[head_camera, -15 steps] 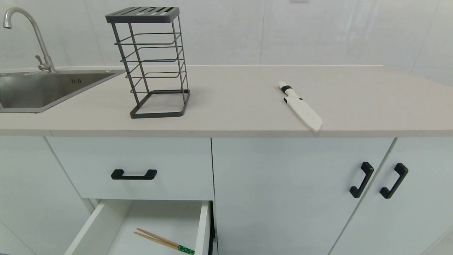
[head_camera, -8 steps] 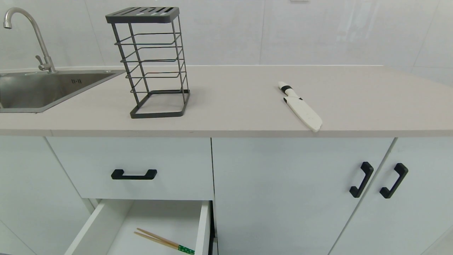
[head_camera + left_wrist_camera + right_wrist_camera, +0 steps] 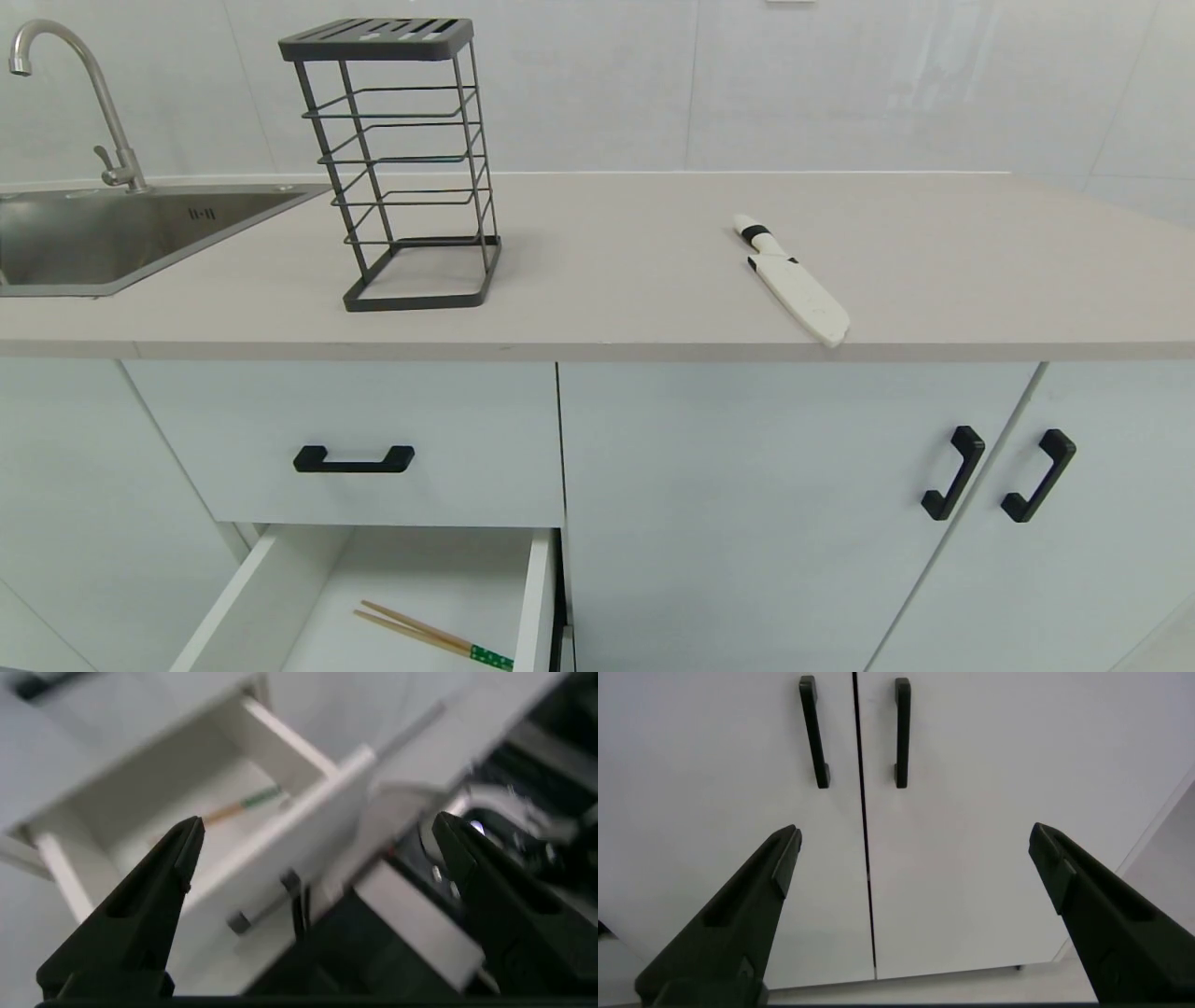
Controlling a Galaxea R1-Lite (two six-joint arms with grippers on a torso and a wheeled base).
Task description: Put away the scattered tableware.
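A white knife [image 3: 794, 280] with a black-banded handle lies flat on the counter [image 3: 607, 271] toward its right, tip at the front edge. It is well apart from the black wire rack [image 3: 401, 159] standing beside the sink [image 3: 112, 238]. Below the rack, the lower drawer [image 3: 537, 597] stands pulled out with a pair of chopsticks [image 3: 429, 637] lying inside. The left claw [image 3: 317, 826] is spread wide and empty, apparently over that drawer, though the view is blurred. The right claw [image 3: 914, 833], also spread wide and empty, faces the double cabinet doors [image 3: 971, 859].
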